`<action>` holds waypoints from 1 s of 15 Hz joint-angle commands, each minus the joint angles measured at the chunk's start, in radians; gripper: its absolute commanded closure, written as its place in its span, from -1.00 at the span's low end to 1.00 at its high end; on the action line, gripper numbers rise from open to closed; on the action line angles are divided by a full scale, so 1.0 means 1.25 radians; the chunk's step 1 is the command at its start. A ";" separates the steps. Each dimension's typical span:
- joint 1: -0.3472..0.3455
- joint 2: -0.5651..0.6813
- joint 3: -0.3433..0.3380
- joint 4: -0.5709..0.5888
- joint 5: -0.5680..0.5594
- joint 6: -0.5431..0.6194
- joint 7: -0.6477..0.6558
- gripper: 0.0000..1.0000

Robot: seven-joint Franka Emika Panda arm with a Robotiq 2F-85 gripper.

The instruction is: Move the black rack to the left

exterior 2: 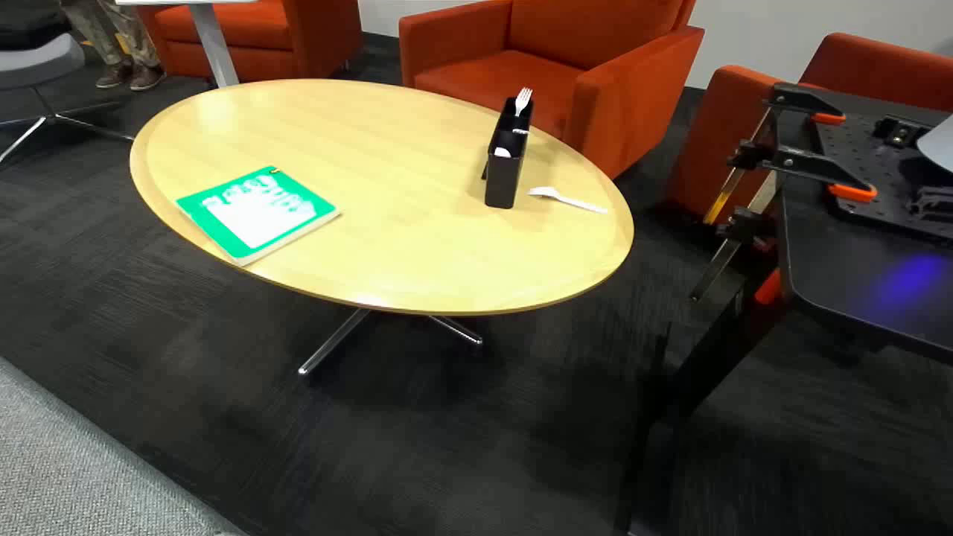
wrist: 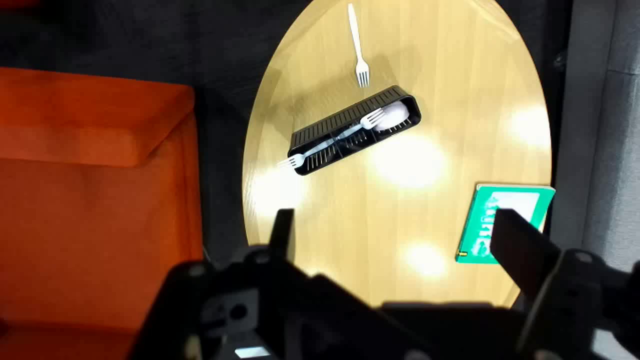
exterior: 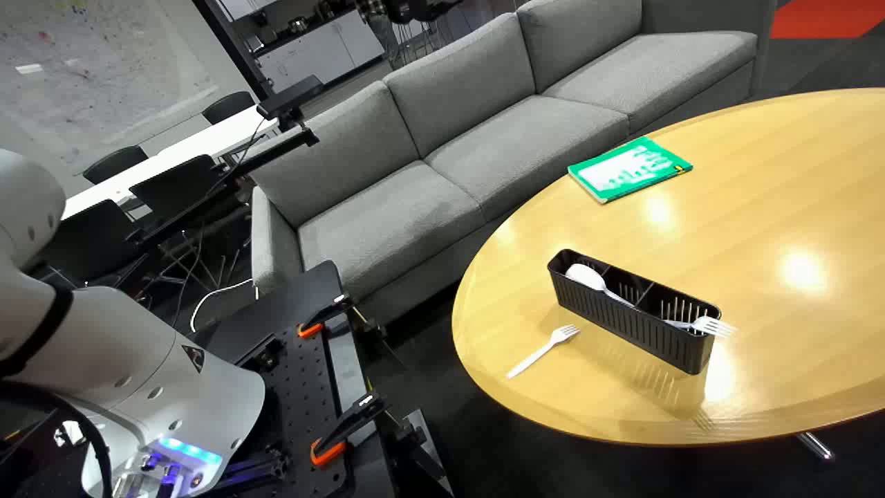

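The desk (exterior 2: pixel 387 193) serves as support. The black rack (exterior: pixel 632 330) stands upright near one end, presumably as storage; the book (exterior 2: pixel 259 214) lies near the edge, likely out of the way. The hand (wrist: pixel 395 217) is spread wide, holding nothing, presumably pre-grasp. Count: one each of desk, rack, book and hand; three forks (wrist: pixel 358 50), two in the rack, one just beside; one apparent spoon (wrist: pixel 395 115) inside.

The oval table (exterior: pixel 753 214) carries the black rack (exterior: pixel 626 321), a white fork (exterior: pixel 546 346) and a green-and-white book (exterior: pixel 630 170).
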 commanded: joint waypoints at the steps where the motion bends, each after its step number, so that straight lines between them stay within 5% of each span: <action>1: -0.008 0.001 0.006 0.002 0.003 -0.002 -0.003 -1.00; 9: -0.008 0.001 0.006 0.002 0.003 -0.002 -0.003 -1.00; 15: -0.024 0.190 0.050 -0.013 0.003 0.274 0.276 -1.00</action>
